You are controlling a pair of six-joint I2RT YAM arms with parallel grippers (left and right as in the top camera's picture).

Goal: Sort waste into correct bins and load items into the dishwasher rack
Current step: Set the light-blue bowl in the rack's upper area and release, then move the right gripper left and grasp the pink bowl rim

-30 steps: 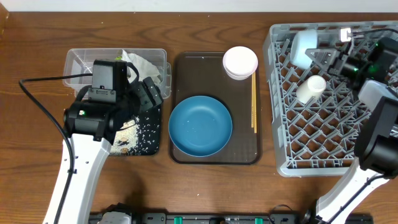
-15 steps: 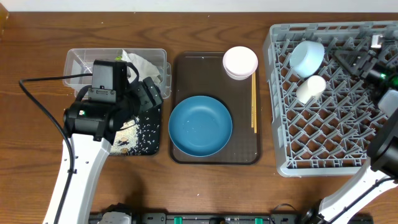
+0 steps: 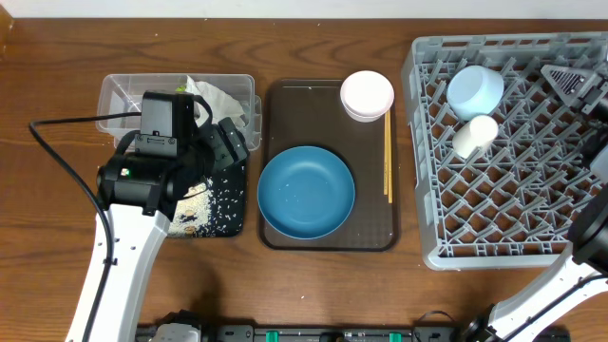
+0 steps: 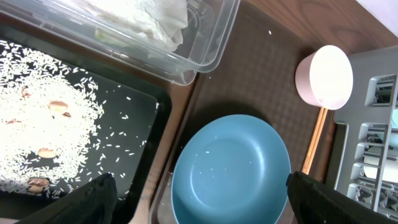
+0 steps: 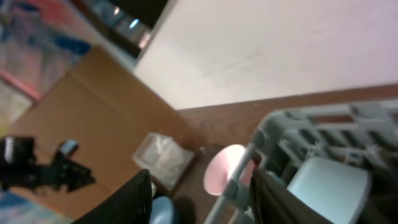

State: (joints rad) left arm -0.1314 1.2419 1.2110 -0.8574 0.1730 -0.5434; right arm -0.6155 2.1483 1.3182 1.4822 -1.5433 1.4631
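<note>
Two hands: both stand with fingers apart, and neither holds anything.
Left hand: above the far end of the black tray, just beside the clear tub.
Right hand: over the far right part of the rack, apart from the bowl there.
Rack contents: light-blue bowl near the far left corner, with the white cup just beside it on the near side.
Brown tray: between the bins and the rack on the desk.
Brown tray contents: blue dish, pinkish-white bowl at the far right corner, chopsticks along the right edge.
Napkin: crumpled inside the clear tub.
Rice: scattered in the black tray.
</note>
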